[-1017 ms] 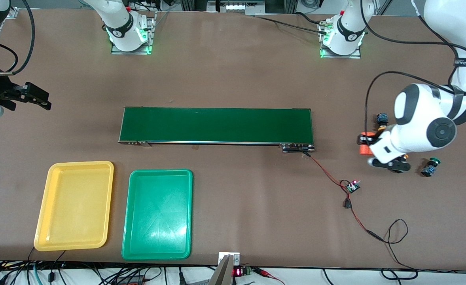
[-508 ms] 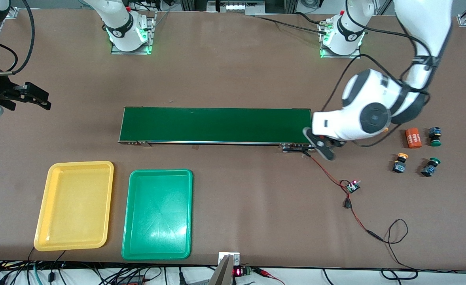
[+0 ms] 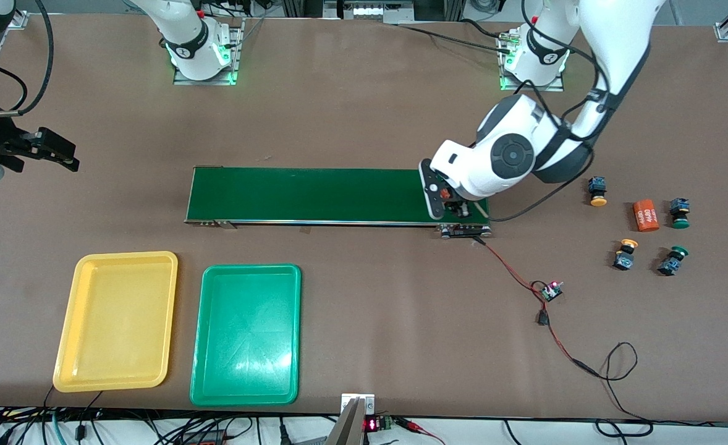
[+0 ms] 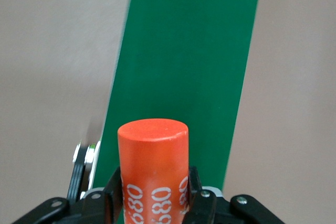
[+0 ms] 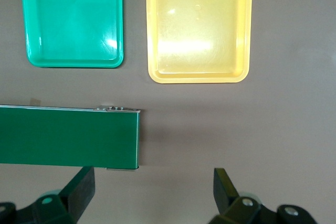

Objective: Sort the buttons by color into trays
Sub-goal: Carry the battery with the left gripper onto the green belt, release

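4 buttons (image 3: 598,190) on tabletop (image 3: 364,111), 2 yellow-capped, 2 green-capped, black/blue bodies, 2 trays (image 3: 117,321), yellow + green, left end effector (image 3: 447,201) grasping orange cylinder (image 4: 152,169) over belt (image 3: 314,194), right end effector (image 5: 152,192) released, waiting.

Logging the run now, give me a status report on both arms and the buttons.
Left gripper shut on orange 4680 cylinder, over conveyor belt. Right gripper open, waiting. Four buttons untouched at left arm's end. Yellow tray, green tray empty.

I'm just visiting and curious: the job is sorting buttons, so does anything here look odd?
Yes. The left gripper holds an orange cylinder marked like a battery, not a button, over the belt. A second cylinder lies among the four buttons. Both trays hold nothing. The right gripper waits open.
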Tool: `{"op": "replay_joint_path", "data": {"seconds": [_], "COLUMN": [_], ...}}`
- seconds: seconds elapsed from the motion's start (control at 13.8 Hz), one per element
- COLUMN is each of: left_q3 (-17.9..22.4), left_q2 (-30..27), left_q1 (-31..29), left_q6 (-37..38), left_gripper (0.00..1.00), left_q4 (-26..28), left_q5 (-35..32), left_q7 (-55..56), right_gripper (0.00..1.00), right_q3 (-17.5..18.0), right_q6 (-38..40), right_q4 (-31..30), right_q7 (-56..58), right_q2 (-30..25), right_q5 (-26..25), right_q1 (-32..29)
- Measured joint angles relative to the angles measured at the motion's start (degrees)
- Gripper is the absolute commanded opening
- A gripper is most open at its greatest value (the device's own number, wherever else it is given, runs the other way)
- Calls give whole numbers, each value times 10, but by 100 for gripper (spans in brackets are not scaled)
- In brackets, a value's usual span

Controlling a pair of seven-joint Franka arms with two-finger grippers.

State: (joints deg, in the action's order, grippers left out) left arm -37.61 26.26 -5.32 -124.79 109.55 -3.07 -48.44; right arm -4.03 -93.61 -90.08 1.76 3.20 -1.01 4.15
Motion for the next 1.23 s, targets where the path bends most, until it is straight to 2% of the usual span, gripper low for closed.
{"op": "replay_joint_path", "data": {"seconds": [0.15, 0.22, 0.58, 0.65, 0.73, 1.23], "left_q3": [1, 1, 1, 1, 1, -4], "left_q2": [6, 7, 17, 20, 24, 18], "left_q1": [0, -1, 6, 7, 8, 9], "left_q6": [-23, -24, -25, -25, -25, -12], "left_gripper": [15, 21, 23, 58, 100, 100], "left_q4": [19, 24, 32, 32, 32, 22], "left_q5": [0, 0, -4, -14, -25, -37], "left_q7": [-52, -66, -73, -71, -69, -34], "right_gripper": [100, 100, 100, 100, 100, 100], "right_q3": [0, 0, 0, 0, 0, 0], "right_q6": [0, 0, -2, -2, -2, -12], "right_q4": [0, 0, 0, 0, 0, -3], "right_q7": [0, 0, 0, 0, 0, 0], "right_q2": [0, 0, 0, 0, 0, 1], "right_q5": [0, 0, 0, 0, 0, 0], "right_q1": [0, 0, 0, 0, 0, 0]}}
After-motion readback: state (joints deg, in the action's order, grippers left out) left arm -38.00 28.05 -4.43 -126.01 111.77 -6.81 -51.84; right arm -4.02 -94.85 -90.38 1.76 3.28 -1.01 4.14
